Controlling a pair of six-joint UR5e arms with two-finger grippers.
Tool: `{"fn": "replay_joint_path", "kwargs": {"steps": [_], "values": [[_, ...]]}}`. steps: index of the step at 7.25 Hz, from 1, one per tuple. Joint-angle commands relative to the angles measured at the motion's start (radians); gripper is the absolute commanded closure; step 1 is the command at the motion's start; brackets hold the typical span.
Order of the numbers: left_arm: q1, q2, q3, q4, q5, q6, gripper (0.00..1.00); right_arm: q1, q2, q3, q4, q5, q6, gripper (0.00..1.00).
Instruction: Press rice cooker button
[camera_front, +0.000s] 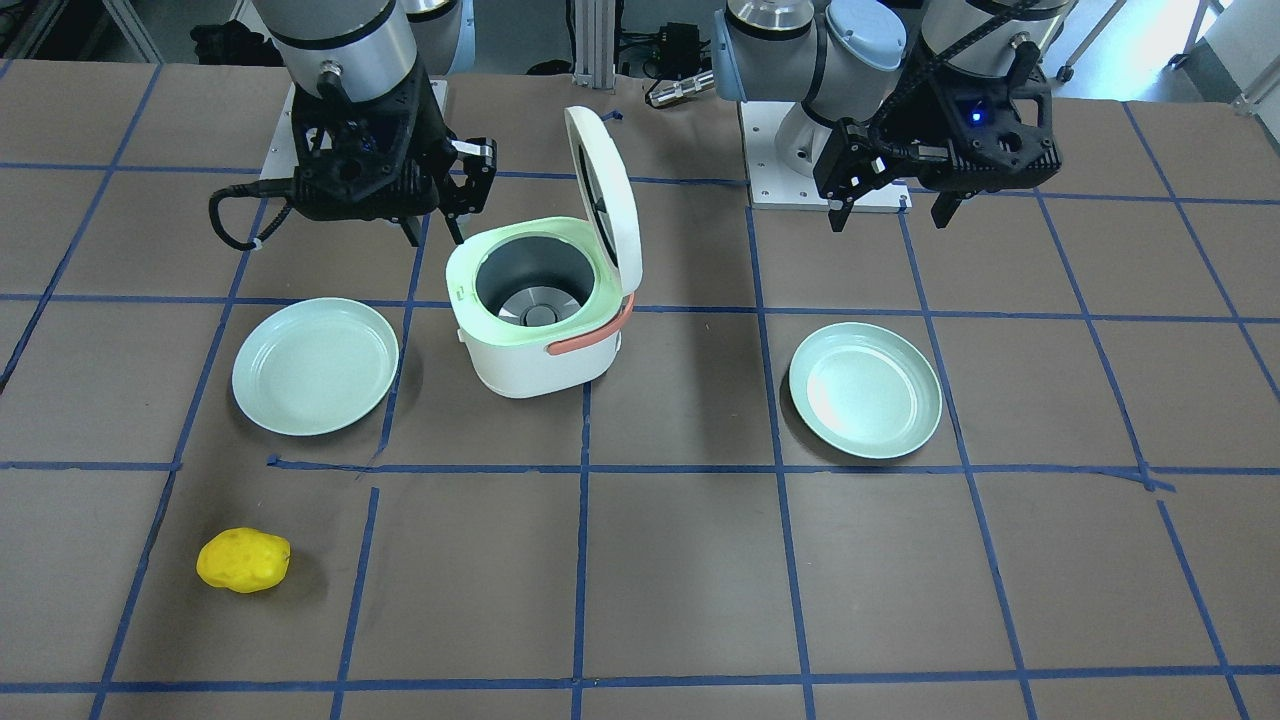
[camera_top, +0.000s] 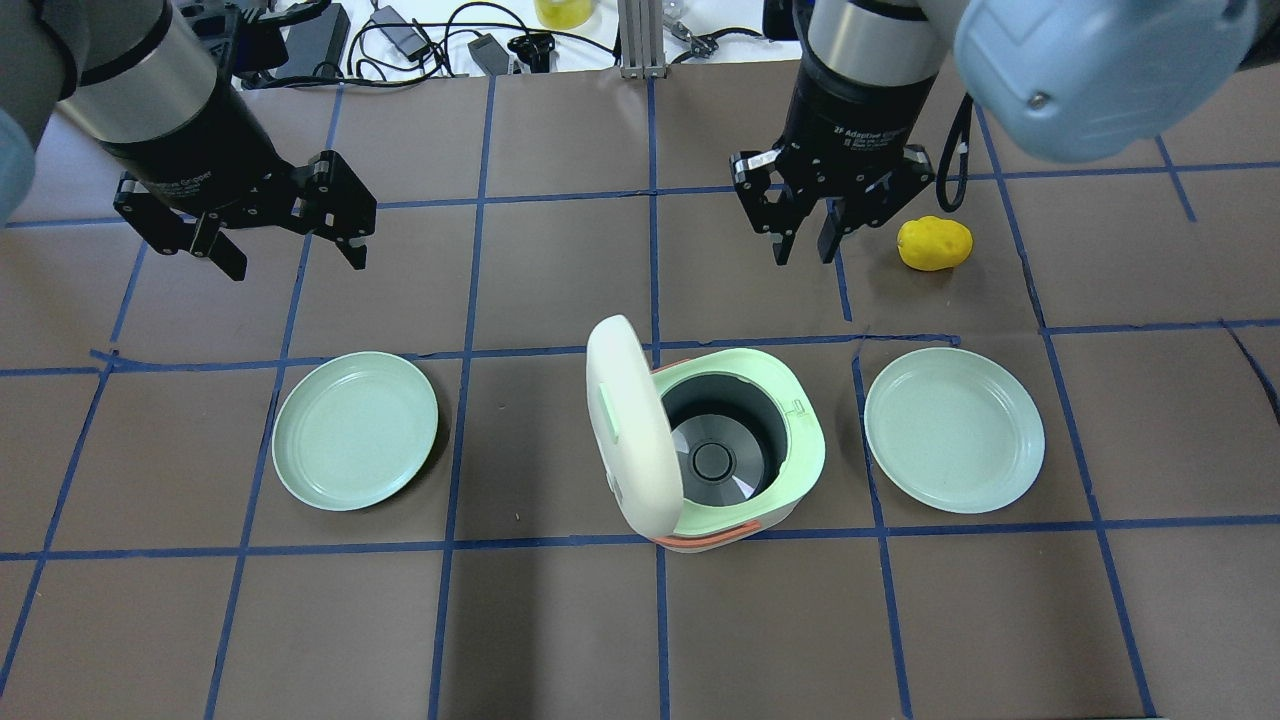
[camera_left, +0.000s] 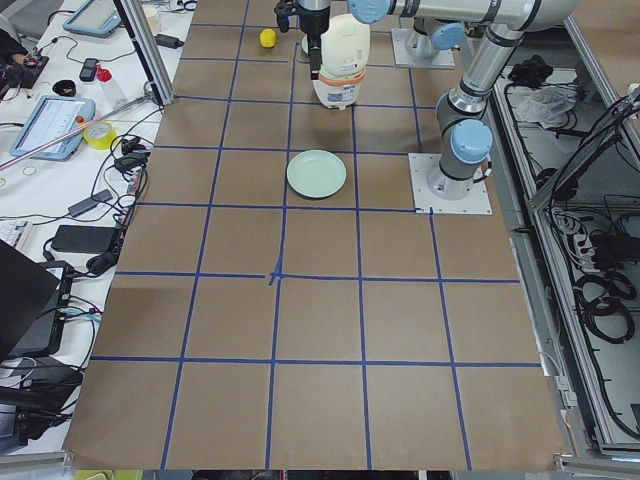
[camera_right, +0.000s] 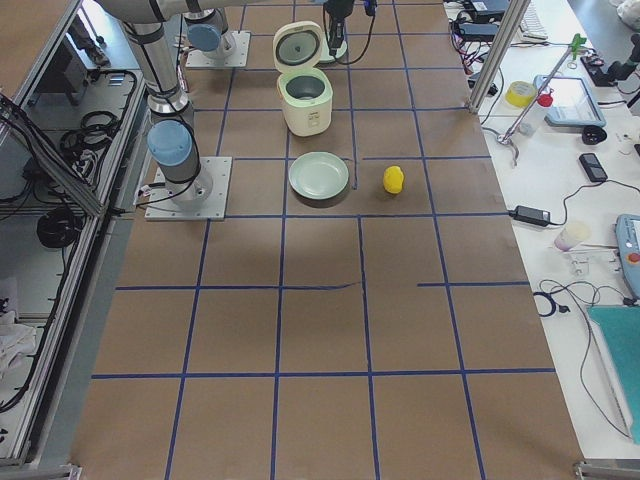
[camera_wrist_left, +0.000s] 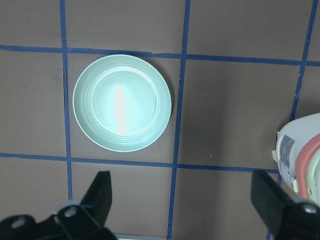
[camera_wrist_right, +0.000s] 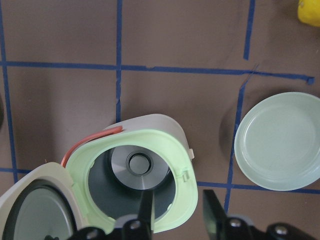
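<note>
The rice cooker (camera_top: 800, 455) sits mid-table with a glossy white body, a mint-green rim and a dark grey inner pot showing a round hub. Its white lid (camera_top: 630, 440) stands up on edge along the cooker's left side. A coral handle (camera_top: 700, 541) lies along the near rim. The button (camera_top: 607, 411), a pale mint rounded rectangle, sits flush on the lid's outer face and looks left.

A smooth round mint plate (camera_top: 355, 430) lies to the left, and another plate (camera_top: 955, 430) lies just right of the cooker. A lumpy yellow item (camera_top: 934, 243) rests far right on the brown table (camera_top: 560, 620), which is gridded with blue tape.

The left gripper (camera_top: 295, 262) hangs far left, pointing down with its jaws spread wide. It is well apart from the lid, with nothing between them. The right gripper (camera_top: 805, 252) hovers beyond the cooker with a narrow gap between its jaws, holding nothing.
</note>
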Motion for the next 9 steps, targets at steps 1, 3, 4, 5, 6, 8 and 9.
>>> {"fn": "replay_joint_path", "kwargs": {"steps": [1, 3, 4, 5, 6, 8, 9], "values": [[0.0, 0.0, 0.0, 0.0, 0.0, 0.0, 0.0, -0.071, 0.0, -0.032, 0.003, -0.044, -0.012, 0.0], [0.0, 0.0, 0.0, 0.0, 0.0, 0.0, 0.0, -0.163, 0.0, -0.029, 0.001, -0.044, -0.07, 0.0], [0.0, 0.0, 0.0, 0.0, 0.0, 0.0, 0.0, -0.204, 0.0, -0.02, -0.005, -0.047, -0.115, 0.0], [0.0, 0.0, 0.0, 0.0, 0.0, 0.0, 0.0, -0.23, 0.0, -0.017, -0.002, -0.047, -0.123, 0.0], [0.0, 0.0, 0.0, 0.0, 0.0, 0.0, 0.0, -0.234, 0.0, -0.017, -0.002, -0.047, -0.123, 0.0], [0.0, 0.0, 0.0, 0.0, 0.0, 0.0, 0.0, -0.234, -0.002, -0.017, 0.0, -0.047, -0.123, 0.0], [0.0, 0.0, 0.0, 0.0, 0.0, 0.0, 0.0, -0.234, -0.002, -0.017, 0.0, -0.047, -0.121, 0.0]]}}
